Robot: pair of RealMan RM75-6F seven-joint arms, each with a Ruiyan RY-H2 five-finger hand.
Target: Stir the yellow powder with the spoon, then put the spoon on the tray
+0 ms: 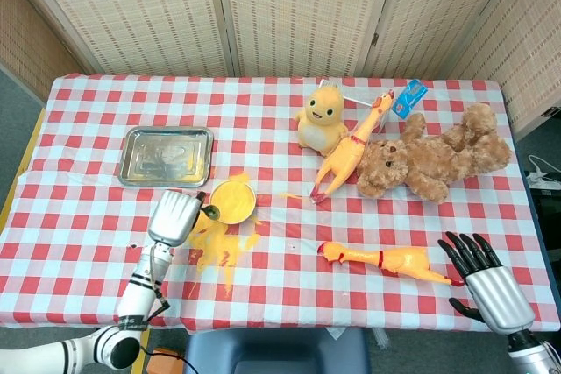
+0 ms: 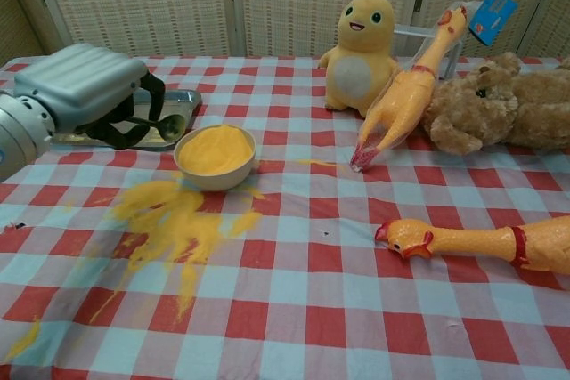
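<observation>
The left hand (image 2: 85,95) pinches the spoon (image 2: 167,127), whose scoop end points toward the bowl (image 2: 215,157) of yellow powder (image 2: 214,147) just beside it; the tray (image 2: 183,98) lies behind the hand. The right hand (image 1: 487,282), fingers spread, is well apart.

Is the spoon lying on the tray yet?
No, the left hand holds the spoon in the air beside the bowl, not down on the tray.
</observation>
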